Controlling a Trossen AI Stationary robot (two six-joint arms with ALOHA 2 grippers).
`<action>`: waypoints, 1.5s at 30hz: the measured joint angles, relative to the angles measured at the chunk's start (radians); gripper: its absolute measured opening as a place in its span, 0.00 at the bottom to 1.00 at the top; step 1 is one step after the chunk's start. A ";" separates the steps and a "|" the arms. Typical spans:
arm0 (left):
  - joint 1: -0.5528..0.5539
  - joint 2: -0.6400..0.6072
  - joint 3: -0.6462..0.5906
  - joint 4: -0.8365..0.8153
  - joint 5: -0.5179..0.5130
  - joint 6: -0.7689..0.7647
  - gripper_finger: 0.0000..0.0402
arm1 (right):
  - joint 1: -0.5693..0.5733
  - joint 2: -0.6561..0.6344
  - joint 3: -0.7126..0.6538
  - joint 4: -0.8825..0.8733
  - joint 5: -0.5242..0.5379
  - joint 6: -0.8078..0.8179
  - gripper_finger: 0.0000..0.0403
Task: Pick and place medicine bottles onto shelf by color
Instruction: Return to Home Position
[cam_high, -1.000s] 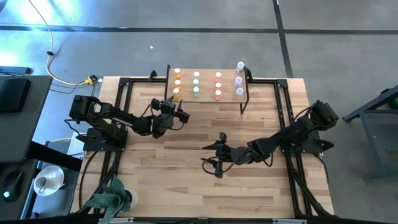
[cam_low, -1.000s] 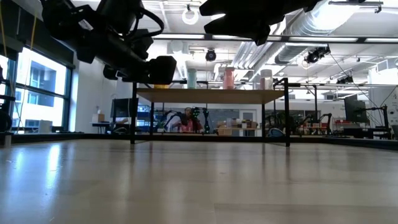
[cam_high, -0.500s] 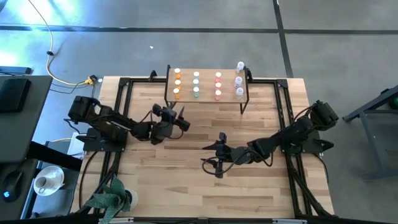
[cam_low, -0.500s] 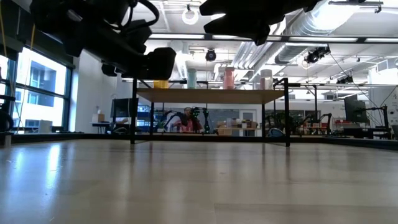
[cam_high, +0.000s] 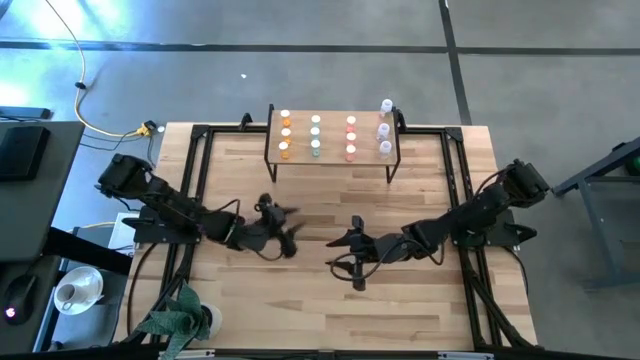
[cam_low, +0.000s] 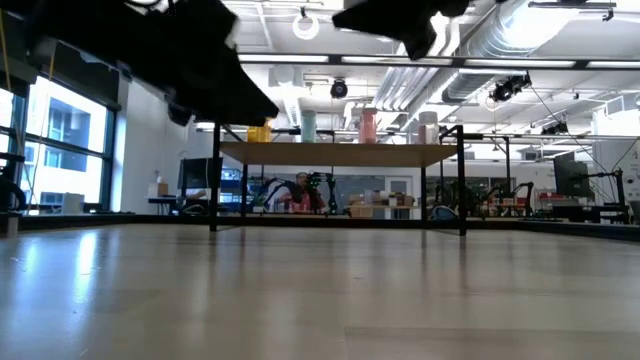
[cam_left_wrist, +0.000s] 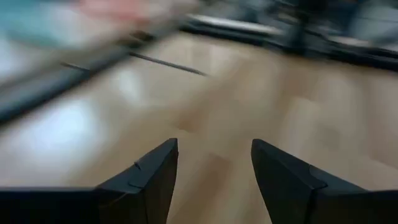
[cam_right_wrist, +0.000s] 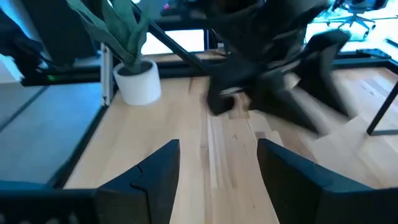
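While the medicine bottles (cam_high: 351, 137) stand on the shelf (cam_high: 333, 135), I hold the left pincer (cam_high: 289, 232) and right pincer (cam_high: 340, 255) wide and empty, well apart from it.

High camera: overhead, straight down, far enough back to frame whole surface (cam_high: 300, 300) plus floor (cam_high: 300, 70) around.
Low camera: at surface height, level across boards toward shelf (cam_low: 340, 153), room (cam_low: 560, 170) beyond.
Left wrist camera: close above boards, looking out through my left gripper (cam_left_wrist: 214, 149).
Right wrist camera: likewise low, looking out through my right gripper (cam_right_wrist: 219, 149), facing my left arm (cam_right_wrist: 267, 56) and potted plant (cam_right_wrist: 138, 84).
Overlap: high and low share shelf; high and right wrist share potted plant, left arm.
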 joint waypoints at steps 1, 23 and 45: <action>-0.007 -0.018 0.000 -0.016 0.073 -0.009 0.49 | 0.001 -0.015 0.000 -0.007 -0.005 0.000 0.51; -0.084 -0.470 -0.035 -0.046 0.655 0.200 0.45 | 0.124 -0.494 0.000 -0.306 0.258 -0.248 0.51; -0.128 -1.005 -0.535 0.052 0.554 0.227 0.45 | 0.082 -0.725 -0.518 -0.007 0.323 -0.172 0.51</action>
